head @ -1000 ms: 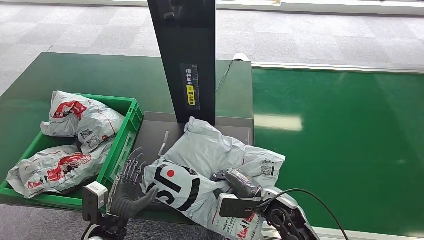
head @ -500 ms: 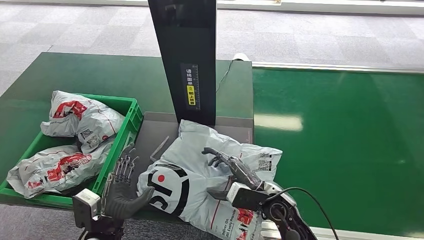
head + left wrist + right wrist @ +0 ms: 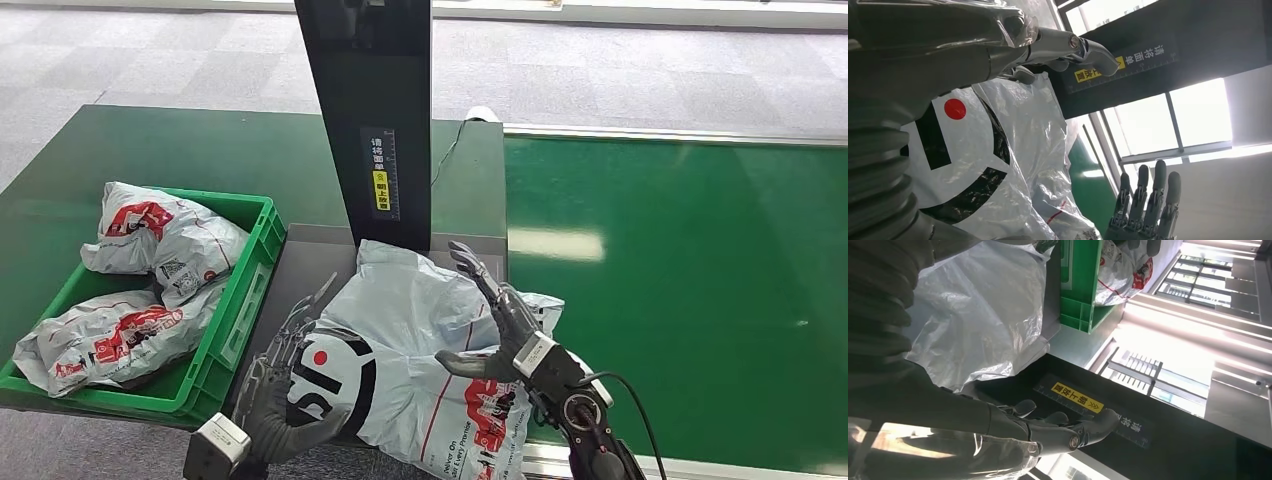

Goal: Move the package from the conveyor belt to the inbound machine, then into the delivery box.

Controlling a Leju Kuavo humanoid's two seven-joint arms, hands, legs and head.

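While both robot hands [image 3: 285,385] [image 3: 495,320] spread loose, package [image 3: 420,345] lies crumpled — grey (black-and-red print).

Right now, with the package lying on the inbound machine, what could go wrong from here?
The package hangs over the scan plate's near edge, so it might slide off. Neither the left hand nor the right hand grips it; the slack plastic could slip when lifted. The delivery box already holds two parcels, leaving little room.
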